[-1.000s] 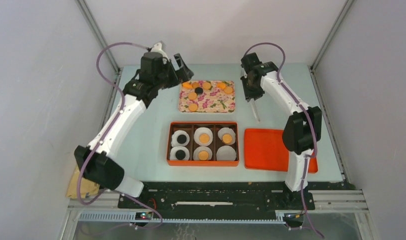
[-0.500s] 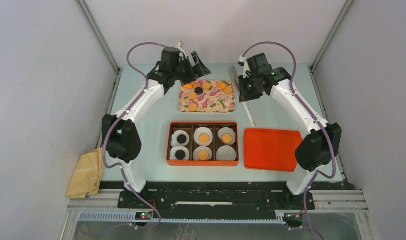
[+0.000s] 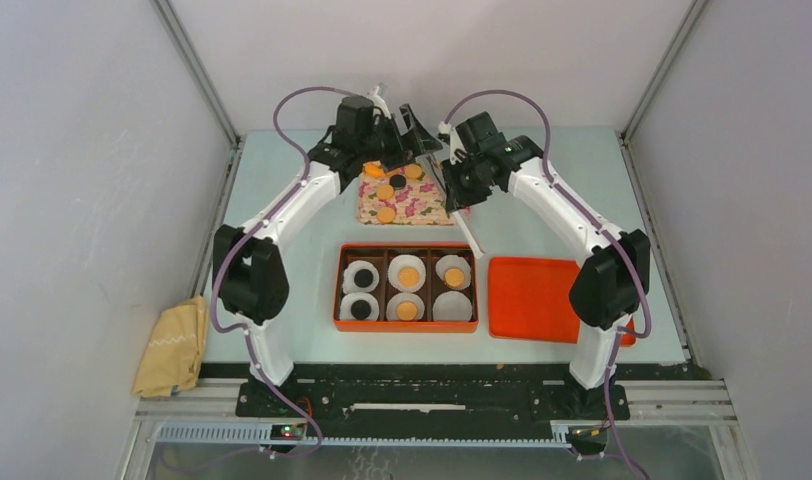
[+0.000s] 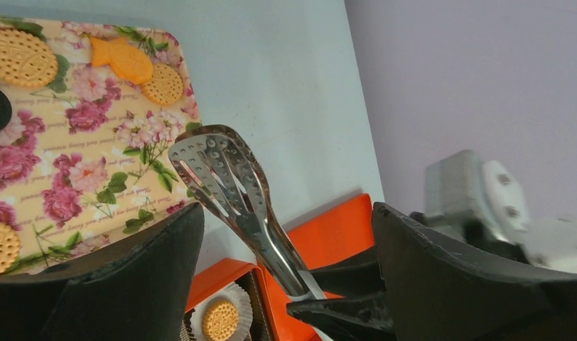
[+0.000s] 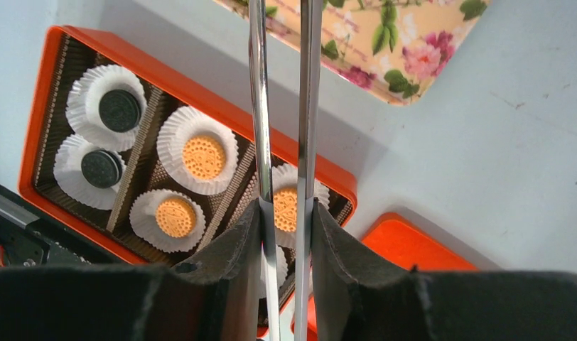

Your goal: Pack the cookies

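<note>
Our right claw (image 5: 286, 213) is clenched on metal tongs (image 5: 258, 106) whose tips reach the edge of the floral tray (image 4: 94, 163); our left claw (image 4: 286, 213) hangs released nearby. Loose cookies (image 4: 15, 57) lie on that tray beyond the tips, five more in the orange box (image 3: 338, 290).

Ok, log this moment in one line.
step: cookie pickup pending | left tool: open, by tray | right tool: shut on tongs, head near tray | box: five cookies in, one liner empty

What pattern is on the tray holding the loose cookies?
The tray is floral: pink roses, green leaves on pale yellow. Clearest in the left wrist view.
</note>
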You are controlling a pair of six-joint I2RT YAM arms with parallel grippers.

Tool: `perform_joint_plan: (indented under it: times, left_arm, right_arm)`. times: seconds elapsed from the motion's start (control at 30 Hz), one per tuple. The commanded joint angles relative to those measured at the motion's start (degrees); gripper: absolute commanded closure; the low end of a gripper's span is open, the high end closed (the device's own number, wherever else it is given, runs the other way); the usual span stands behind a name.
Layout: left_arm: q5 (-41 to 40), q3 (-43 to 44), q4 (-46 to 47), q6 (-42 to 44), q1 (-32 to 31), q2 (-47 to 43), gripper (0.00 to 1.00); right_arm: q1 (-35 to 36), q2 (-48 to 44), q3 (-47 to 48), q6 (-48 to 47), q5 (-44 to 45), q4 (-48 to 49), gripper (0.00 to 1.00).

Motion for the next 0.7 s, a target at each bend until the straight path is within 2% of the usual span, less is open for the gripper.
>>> perform_joint_plan:
  times: [0.0,0.37,0.67]
  left_arm:
    - [1.61,-0.08,1.99,-0.63,-0.95,1.03,0.08]
    - [1.78,-3.75,2.29,-1.17,-0.99,2.21,0.09]
    - [2.12,-11.81,4.83,-1.13,-1.3,0.52,0.09]
  right_arm:
    - [1.29,-1.09,5.14,0.14,-0.01,1.49,0.73]
    - [1.54,-4.3,6.33,0.49,4.46,3.13,0.75]
    - [1.22,-4.18,10.63,0.93,6.75,3.33,0.74]
